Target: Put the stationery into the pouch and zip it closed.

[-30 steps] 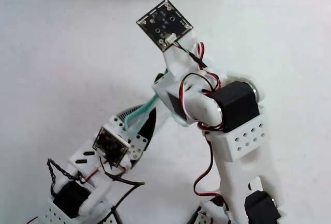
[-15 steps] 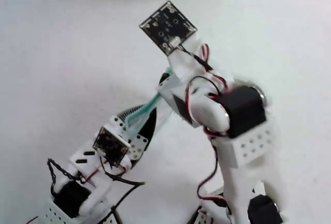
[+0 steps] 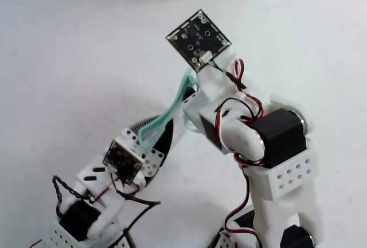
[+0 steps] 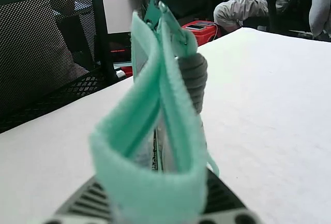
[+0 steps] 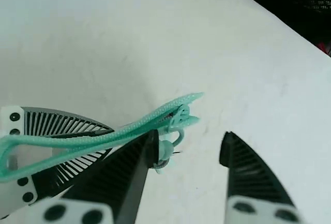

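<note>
The right fingers (image 5: 132, 175) stand well apart and grip nothing; from the right wrist we see them either side of the pouch's (image 5: 103, 136) far tip, its zip pull (image 5: 166, 150) against one inner face. The left fingers (image 4: 85, 203) are clamped on the pouch's other end, and from that wrist we look along its gaping slit, where a grey ribbed thing (image 4: 194, 76) shows. From above, the pouch is a thin mint strip between the two arms over the white surface (image 3: 74, 59).
</note>
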{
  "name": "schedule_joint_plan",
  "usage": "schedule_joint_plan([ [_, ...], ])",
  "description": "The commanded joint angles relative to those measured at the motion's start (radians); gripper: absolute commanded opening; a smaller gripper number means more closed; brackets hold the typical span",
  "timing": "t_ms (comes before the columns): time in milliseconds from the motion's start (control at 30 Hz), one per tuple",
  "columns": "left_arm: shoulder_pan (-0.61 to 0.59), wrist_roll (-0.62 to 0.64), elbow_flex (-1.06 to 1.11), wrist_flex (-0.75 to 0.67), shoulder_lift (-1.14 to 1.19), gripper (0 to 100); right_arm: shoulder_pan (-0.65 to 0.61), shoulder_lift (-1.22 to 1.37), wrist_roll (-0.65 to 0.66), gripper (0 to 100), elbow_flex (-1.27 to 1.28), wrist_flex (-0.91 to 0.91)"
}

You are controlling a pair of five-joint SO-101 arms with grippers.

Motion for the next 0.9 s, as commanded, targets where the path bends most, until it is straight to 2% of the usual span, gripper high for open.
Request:
schedule_joint_plan([
  [0, -0.015, -0.017, 0.005, -0.009, 0.004, 2, -0.004, -0.018, -0.031, 23.0, -0.009, -0.015],
  [233, -0.015, -0.017, 0.005, -0.009, 0.004, 2, -0.082, 0.001, -0.034, 20.9, -0.040, -0.036],
  [367, -0.015, -0.017, 0.005, -0.009, 0.004, 2, -0.050, 0.090, -0.034, 20.4, -0.046, -0.031],
  [567, -0.015, -0.017, 0.005, -0.009, 0.004, 2, -0.015, 0.082, 0.018, 8.8, -0.048, -0.030],
  [767, -0.015, -0.017, 0.005, -0.009, 0.004, 2, -0.016, 0.047, 0.044, 6.7, -0.038, -0.016],
  [867, -0.015, -0.017, 0.005, -0.009, 0.004, 2, -0.016, 0.070, 0.080, 1.5, -0.035, -0.018],
])
